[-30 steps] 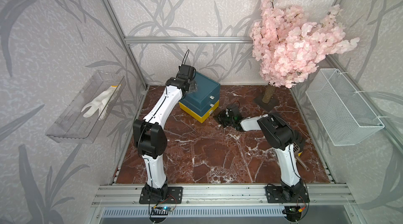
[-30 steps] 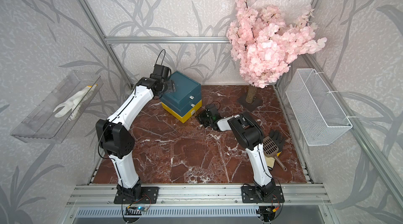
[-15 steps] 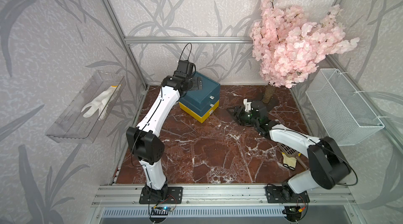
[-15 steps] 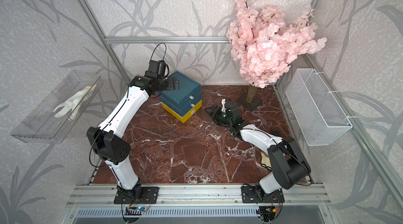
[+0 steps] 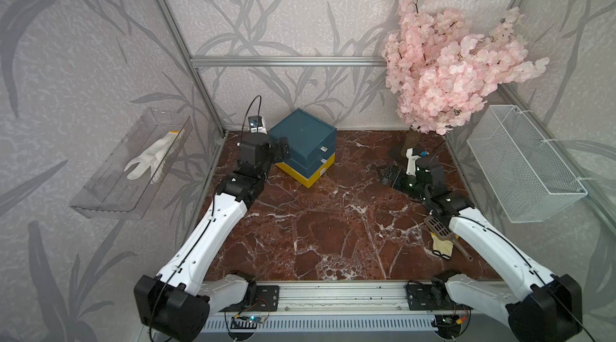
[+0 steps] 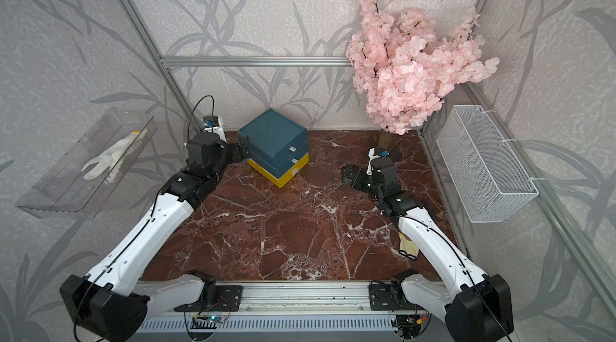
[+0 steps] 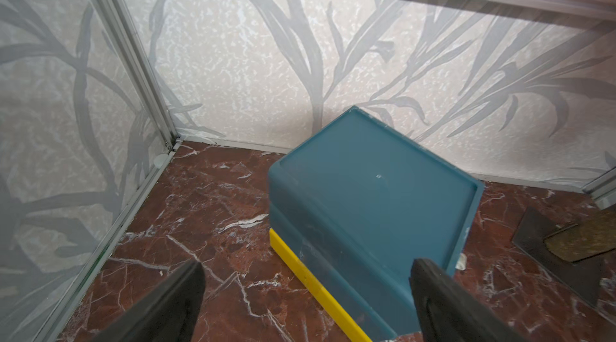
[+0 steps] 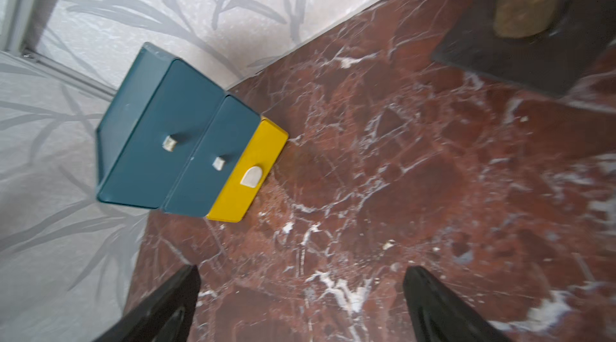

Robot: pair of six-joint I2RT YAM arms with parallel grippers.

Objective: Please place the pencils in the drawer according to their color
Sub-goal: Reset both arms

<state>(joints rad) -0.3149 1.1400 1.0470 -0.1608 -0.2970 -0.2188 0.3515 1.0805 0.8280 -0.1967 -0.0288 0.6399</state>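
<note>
Overhead, in both top views, the drawer sits at the back of the tabletop, my left hand just beside it and my right hand well apart. Left wrist view: hand spread wide, empty. Right wrist view: hand wide, empty; all the drawer's tiers are shut.

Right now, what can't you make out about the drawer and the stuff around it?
Inside the drawer: all three tiers are shut in both top views, so contents are hidden; no pencils show anywhere.
Slotted tool: partly under the right arm in a top view.
Tree base: cut off by the picture's edge, right wrist view.
</note>
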